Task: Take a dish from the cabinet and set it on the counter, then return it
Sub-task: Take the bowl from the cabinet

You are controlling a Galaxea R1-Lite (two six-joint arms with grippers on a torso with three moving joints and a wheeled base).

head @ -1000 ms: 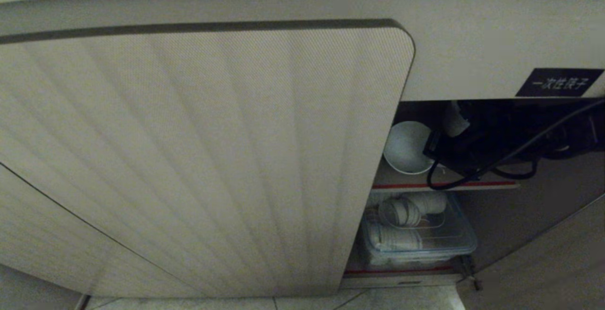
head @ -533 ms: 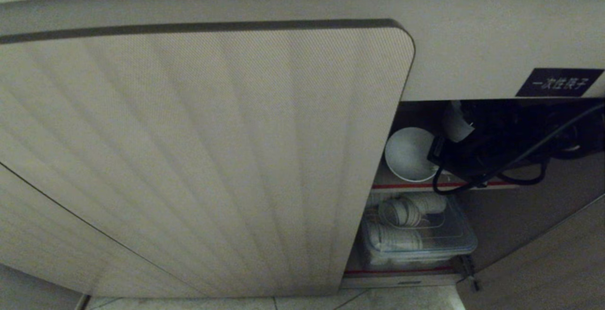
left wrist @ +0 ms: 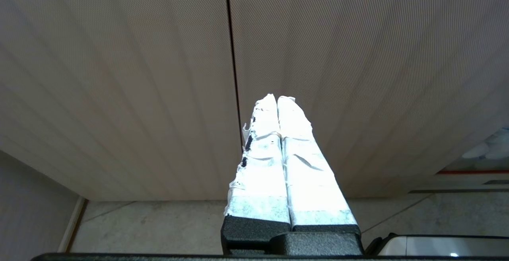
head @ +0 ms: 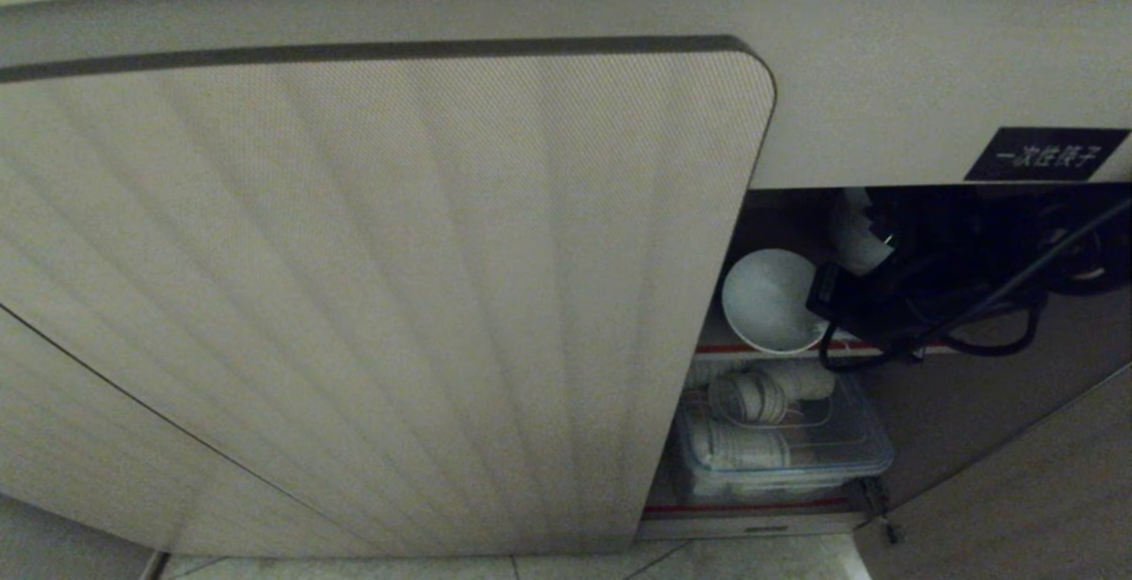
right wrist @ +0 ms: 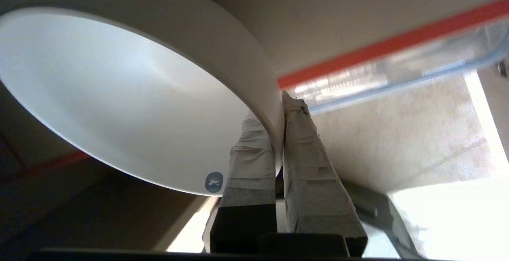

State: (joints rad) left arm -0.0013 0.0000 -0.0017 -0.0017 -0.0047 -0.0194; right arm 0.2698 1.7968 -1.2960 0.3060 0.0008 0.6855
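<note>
At right of the frame, inside the open cabinet [head: 796,209], the right gripper [right wrist: 278,117] has its fingers clenched on the rim of the dish [head: 768,299]. The dish has shifted slightly lower towards the red-edged shelf [head: 752,348], suggesting withdrawal is under way. The left gripper [left wrist: 278,106] rests closed, empty.

left pincer [left wrist: 277,102]: fingers pressed together | right pincer [right wrist: 277,110]: clamped tight

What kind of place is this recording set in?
Probably a kitchen or canteen service area: a low ribbed-door cabinet holds a white bowl on a red-edged shelf, with a clear tub of stacked dishware below and a tiled floor.
</note>
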